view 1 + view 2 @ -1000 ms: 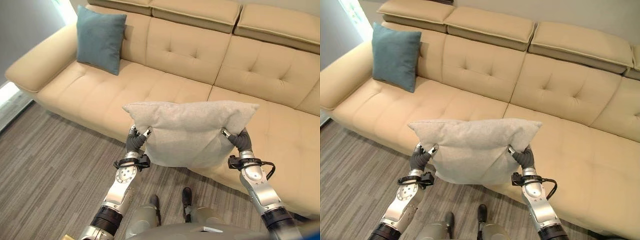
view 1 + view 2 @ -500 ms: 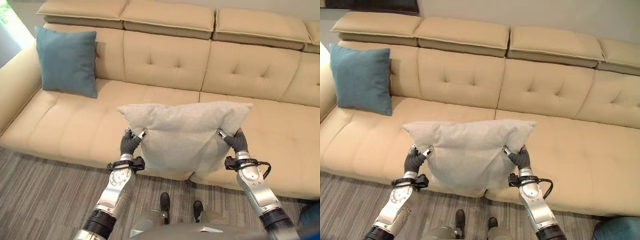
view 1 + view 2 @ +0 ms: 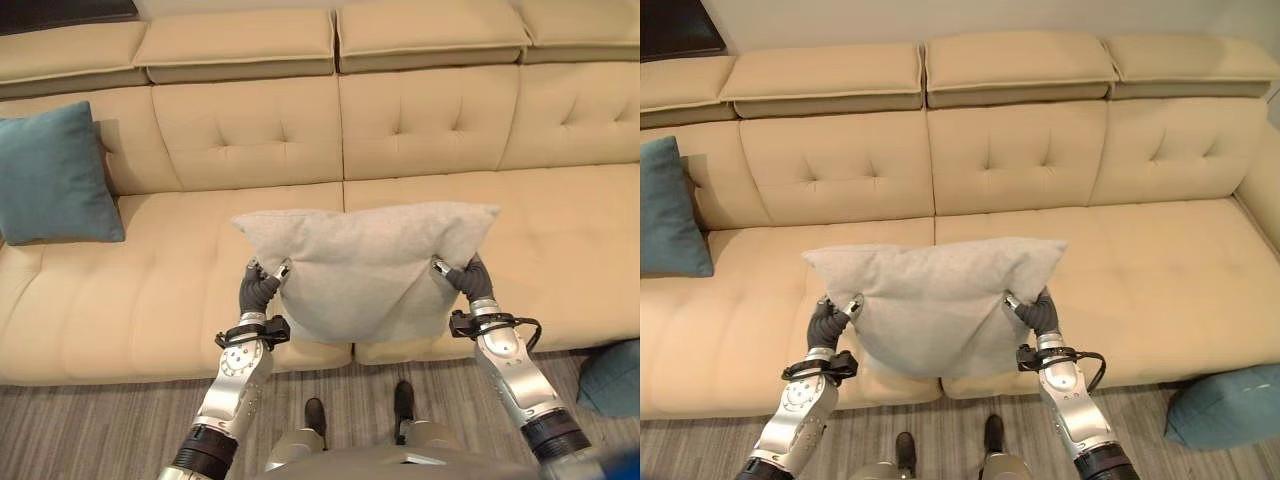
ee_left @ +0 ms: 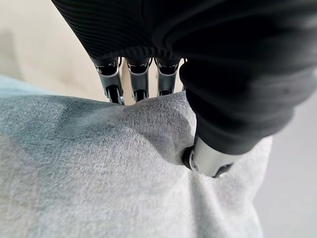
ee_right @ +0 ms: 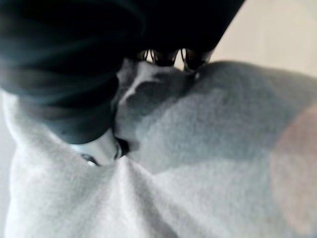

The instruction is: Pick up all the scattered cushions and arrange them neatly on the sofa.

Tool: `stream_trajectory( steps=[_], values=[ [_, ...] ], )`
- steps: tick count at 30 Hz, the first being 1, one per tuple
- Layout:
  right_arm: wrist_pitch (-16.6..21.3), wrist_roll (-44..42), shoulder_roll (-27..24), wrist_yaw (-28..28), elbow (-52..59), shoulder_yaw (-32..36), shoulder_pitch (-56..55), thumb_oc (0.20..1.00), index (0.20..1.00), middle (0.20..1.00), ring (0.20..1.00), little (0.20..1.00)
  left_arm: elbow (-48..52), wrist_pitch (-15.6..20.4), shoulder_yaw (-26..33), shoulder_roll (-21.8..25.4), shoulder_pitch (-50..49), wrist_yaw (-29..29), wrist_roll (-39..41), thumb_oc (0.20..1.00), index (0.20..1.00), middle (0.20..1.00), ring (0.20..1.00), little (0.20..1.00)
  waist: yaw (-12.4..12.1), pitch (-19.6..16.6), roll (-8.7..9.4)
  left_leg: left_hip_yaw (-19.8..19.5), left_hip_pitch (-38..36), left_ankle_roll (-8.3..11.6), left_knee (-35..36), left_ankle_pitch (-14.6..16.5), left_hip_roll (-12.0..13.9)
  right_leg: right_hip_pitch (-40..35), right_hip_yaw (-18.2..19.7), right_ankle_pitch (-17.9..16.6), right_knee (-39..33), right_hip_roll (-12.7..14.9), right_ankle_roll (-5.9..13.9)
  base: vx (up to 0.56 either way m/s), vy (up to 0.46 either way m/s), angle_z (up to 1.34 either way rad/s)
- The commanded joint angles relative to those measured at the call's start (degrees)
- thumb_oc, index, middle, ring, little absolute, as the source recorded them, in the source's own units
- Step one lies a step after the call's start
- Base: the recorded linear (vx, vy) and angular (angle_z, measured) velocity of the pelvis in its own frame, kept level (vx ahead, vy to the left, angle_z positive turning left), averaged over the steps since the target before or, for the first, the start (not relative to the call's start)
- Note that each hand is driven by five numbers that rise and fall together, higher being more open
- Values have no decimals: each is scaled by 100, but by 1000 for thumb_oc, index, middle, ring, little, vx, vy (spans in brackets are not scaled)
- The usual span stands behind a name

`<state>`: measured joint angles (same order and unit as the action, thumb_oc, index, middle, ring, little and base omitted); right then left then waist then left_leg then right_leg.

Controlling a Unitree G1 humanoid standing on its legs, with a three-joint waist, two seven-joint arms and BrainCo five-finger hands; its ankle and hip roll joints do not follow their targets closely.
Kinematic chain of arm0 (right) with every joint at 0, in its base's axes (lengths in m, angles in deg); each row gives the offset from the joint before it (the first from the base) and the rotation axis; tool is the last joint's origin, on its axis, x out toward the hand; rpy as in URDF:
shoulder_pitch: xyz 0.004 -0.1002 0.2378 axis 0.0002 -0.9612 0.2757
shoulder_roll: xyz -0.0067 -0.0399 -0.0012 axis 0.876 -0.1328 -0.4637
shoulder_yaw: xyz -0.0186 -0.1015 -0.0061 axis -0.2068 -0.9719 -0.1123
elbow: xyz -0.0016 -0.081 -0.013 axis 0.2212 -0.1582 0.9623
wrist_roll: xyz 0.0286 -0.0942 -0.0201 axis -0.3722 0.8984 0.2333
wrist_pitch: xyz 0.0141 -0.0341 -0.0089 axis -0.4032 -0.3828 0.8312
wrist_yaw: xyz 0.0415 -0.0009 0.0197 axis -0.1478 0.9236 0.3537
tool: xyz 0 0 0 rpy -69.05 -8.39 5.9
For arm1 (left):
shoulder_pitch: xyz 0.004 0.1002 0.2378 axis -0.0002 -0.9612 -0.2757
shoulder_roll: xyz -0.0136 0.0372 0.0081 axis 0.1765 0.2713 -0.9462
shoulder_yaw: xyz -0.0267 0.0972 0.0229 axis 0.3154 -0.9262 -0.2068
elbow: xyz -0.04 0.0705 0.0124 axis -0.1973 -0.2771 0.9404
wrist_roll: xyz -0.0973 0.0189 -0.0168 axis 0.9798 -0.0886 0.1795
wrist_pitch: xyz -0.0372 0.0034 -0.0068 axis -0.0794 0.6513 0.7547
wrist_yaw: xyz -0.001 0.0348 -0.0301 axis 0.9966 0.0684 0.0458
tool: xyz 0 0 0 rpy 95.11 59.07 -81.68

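The left hand (image 3: pixel 258 290) and right hand (image 3: pixel 470 281) each pinch a lower side of the square grey cushion (image 3: pixel 365 265), its soft woven cloth puckering at both grips, held in the air over the front edge of the tufted, smooth beige sofa (image 3: pixel 430 120). A teal cushion (image 3: pixel 52 175) leans on the backrest at the left, and another teal cushion (image 3: pixel 1230 405) lies on the striped grey floor (image 3: pixel 80 430) at the right.

A: Lighting? Even, soft, fairly bright. Beige sofa (image 3: pixel 420 200) evenly lit, no glare on it.

B: Shadows?

A: Soft one behind the teal cushion (image 3: pixel 55 175) on the backrest, another under the grey cushion (image 3: pixel 365 265) on the seat front. Head views sharp, sofa lines bow a bit twd the edges.

B: Wrist cams?

A: Left wrist: weave crisp, dark crease by the left hand (image 4: pixel 210 158). Right wrist: dim, blurred, right hand (image 5: pixel 99 148) out of focus, pale pinkish flare at one edge.
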<state>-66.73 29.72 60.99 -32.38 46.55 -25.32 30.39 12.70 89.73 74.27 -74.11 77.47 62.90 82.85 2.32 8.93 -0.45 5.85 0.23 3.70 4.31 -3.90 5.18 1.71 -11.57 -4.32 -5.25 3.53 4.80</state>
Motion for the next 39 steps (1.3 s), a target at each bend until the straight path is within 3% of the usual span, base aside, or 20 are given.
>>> stream_trajectory(
  steps=[1,4,6,10,13,19,23,27,29,39],
  values=[
    [594,72,160,-43,643,73,270,200,200,200,200,200,580,515,-144,162,557,220,79,200,200,200,200,200,9,-237,301,-48,263,4,-1239,1020,-307,195,122,439,656,279,226,42,-172,79],
    [566,5,62,-76,636,161,138,200,200,200,200,200,548,482,-180,127,549,255,113,200,200,200,200,200,3,-160,369,17,663,19,-1905,1010,-242,-76,-32,597,565,260,66,79,-128,62],
    [549,-14,59,-61,636,194,84,200,200,200,200,200,532,425,-191,128,520,275,90,200,200,200,200,200,-15,-167,379,57,817,-23,-1709,861,-262,-174,-89,635,514,229,74,116,-24,27],
    [513,-56,146,-157,593,233,48,200,200,200,200,200,534,345,-180,119,441,233,33,200,200,200,200,200,-164,-198,351,118,1270,76,-915,213,-255,-508,-31,842,397,83,113,186,54,22],
    [497,-11,185,-125,599,213,33,200,200,200,200,200,572,364,-172,120,361,248,24,200,200,200,200,200,-195,-266,275,89,1105,56,-666,125,-218,-589,66,938,475,57,137,212,153,-18],
    [496,97,361,-34,628,146,120,200,200,200,200,200,676,340,-148,347,390,263,-104,200,200,200,200,200,-239,-429,317,268,586,-242,-623,468,-402,-470,385,972,1106,439,387,213,237,-51],
    [508,145,488,50,616,40,275,200,200,200,200,200,686,373,-40,444,421,252,-137,200,200,200,200,200,-246,-306,239,459,362,-421,-532,596,-442,181,406,635,2095,660,596,72,173,-25],
    [506,150,483,79,609,69,265,200,200,200,200,200,682,381,-35,425,358,332,-118,200,200,200,200,200,-160,-292,177,405,129,-425,-302,598,-497,421,358,597,1705,574,516,120,43,-8],
    [537,115,487,49,580,94,246,200,200,200,200,200,613,403,-45,386,422,346,-102,200,200,200,200,200,-98,-214,211,306,41,-395,-269,622,-573,476,371,457,1179,521,558,120,-30,9],
    [496,176,386,54,665,154,112,200,200,200,200,200,671,362,-80,336,342,408,-188,200,200,200,200,200,-57,-366,228,237,-181,-281,-78,671,-541,47,263,431,650,398,461,88,-76,7]
  ],
)
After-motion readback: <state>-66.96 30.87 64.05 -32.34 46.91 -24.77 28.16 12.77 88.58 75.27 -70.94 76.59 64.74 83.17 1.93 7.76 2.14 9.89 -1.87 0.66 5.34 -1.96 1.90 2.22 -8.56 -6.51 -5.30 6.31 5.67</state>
